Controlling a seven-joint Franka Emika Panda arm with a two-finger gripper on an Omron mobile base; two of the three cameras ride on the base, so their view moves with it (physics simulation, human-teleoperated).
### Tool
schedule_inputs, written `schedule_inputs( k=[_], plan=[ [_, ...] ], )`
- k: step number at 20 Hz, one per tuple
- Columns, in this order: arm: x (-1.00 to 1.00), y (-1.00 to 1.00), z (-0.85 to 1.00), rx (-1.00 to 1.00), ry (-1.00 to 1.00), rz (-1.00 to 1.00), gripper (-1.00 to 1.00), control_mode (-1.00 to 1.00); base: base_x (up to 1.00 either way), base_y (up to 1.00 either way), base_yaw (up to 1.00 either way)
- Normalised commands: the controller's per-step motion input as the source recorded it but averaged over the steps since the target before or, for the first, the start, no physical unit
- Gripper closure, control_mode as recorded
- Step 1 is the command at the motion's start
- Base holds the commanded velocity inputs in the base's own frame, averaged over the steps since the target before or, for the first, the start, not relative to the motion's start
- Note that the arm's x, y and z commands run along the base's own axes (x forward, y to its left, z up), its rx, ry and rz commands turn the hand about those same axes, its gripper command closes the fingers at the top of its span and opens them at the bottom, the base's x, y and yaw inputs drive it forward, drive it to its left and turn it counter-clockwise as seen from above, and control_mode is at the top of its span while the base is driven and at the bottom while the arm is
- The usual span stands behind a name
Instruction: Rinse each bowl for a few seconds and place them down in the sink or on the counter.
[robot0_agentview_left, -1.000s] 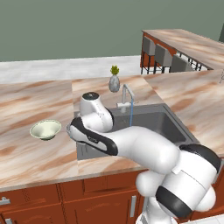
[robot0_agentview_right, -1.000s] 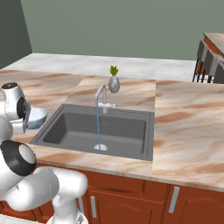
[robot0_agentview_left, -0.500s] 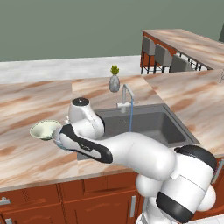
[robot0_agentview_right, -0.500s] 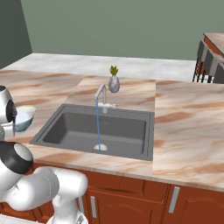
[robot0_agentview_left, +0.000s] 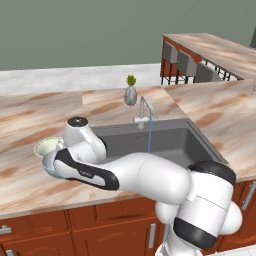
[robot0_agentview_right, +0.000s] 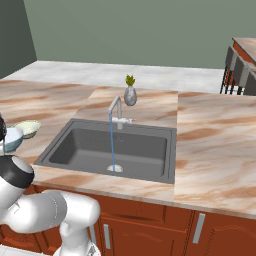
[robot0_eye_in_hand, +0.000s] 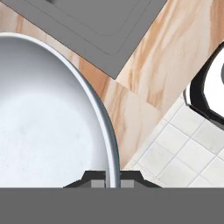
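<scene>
Marble-patterned tan counter lies beneath the gripper, jaws pinching the large pale blue-white bowl's thin rim; it could slip free.

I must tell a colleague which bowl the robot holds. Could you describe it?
Left of the sink, over the marble counter, the gripper pinches one rim. That blue-white bowl is larger and deeper than the cream-green bowl beside it.

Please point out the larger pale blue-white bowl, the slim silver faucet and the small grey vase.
Larger pale blue-white bowl (robot0_eye_in_hand: 48, 122): hand view, inner surface.
Slim silver faucet (robot0_agentview_right: 115, 104): right base view, curved neck.
Small grey vase (robot0_agentview_left: 130, 95): left base view, body.
</scene>
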Motion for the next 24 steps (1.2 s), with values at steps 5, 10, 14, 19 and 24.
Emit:
schedule_inputs(
  k=[5,10,14,19,24],
  plan=[
    [-0.03,0.4,0.0,0.0,0.04,0.06,1.0,-1.0,0.0,0.0,0.0],
    [-0.01,0.4,-0.02,0.0,0.07,0.05,1.0,-1.0,0.0,0.0,0.0],
    [-0.12,0.39,-0.01,0.0,0.05,0.04,1.0,-1.0,0.0,0.0,0.0],
    [-0.16,0.3,-0.06,-0.03,0.0,0.05,1.0,-1.0,0.0,0.0,0.0],
    [-0.03,0.31,-0.13,-0.07,-0.02,0.07,1.0,-1.0,0.0,0.0,0.0]
  ],
)
